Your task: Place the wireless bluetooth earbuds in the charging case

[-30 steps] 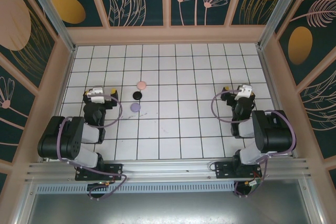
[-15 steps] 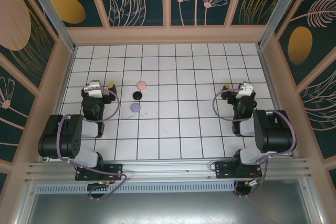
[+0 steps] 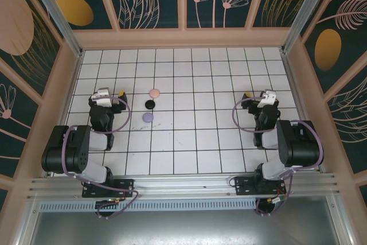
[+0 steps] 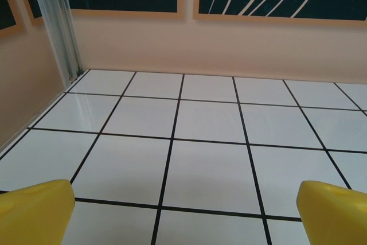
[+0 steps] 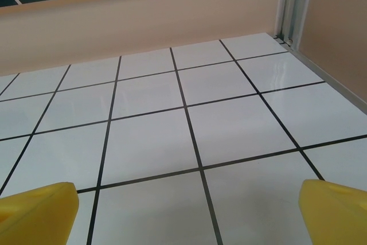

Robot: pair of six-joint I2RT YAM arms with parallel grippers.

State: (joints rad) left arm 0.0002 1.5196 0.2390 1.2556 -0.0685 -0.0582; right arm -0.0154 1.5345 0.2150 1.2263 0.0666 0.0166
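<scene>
Arms sit folded low at the left and right of the tabletop (image 3: 189, 78), wrists aimed at the far wall. Left gripper (image 4: 184, 213) and right gripper (image 5: 186, 213) each show 2 yellow fingertips spread wide, holding nothing. Overhead, a pink case (image 3: 153, 93), black case (image 3: 150, 104) and lavender case (image 3: 148, 117) lie just right of the left gripper; the earbuds are too small to tell.

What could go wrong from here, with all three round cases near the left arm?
1. The pink case, black case and lavender case sit close together; the open left gripper may nudge a neighbour while reaching one.
2. They lie far from the open right gripper; reaching over could crowd the left gripper.
</scene>
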